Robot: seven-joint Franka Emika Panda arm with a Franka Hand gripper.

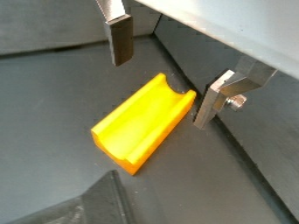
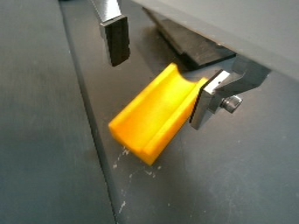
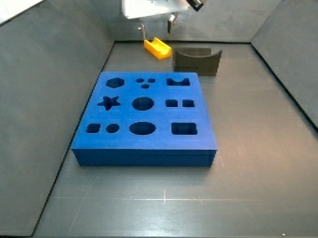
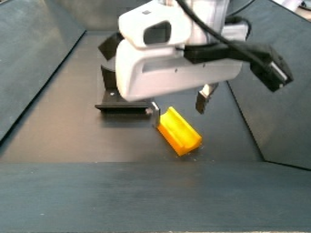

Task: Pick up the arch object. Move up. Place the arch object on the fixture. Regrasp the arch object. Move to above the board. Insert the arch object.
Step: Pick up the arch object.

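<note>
Two fingers (image 1: 119, 39) of my gripper (image 1: 163, 74) spread wide, above the arch object (image 1: 142, 120) lying on the floor near the fixture (image 3: 198, 58), positioned for pickup; nothing held.

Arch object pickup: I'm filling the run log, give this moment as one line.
phase: pre-grasp | gripper: open, above arch object | arch object: on floor, ungrasped | fixture: empty | board: arch slot unfilled
</note>
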